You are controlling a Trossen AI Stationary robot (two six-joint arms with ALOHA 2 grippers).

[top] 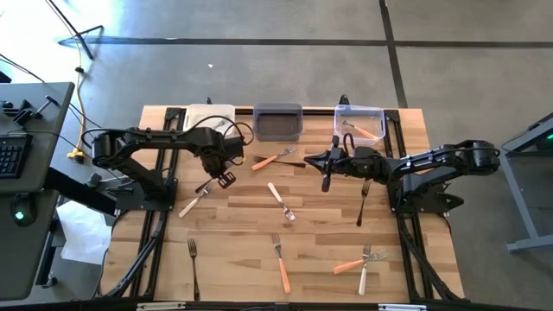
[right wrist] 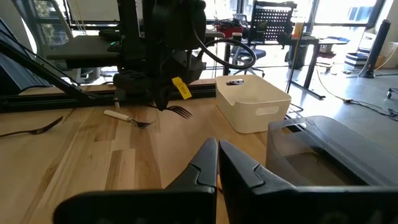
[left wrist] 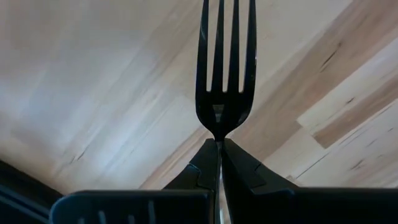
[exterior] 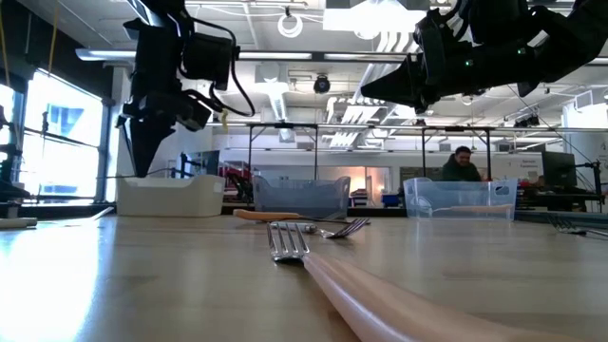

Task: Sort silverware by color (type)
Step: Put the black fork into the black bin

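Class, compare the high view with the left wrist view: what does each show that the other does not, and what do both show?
Only the high view shows the three bins, white, grey and clear, the loose forks across the table, such as an orange-handled fork, and the right gripper shut and empty above the table. Only the left wrist view shows, close up, a black fork clamped in the left gripper, tines pointing away. Both show the wooden table.
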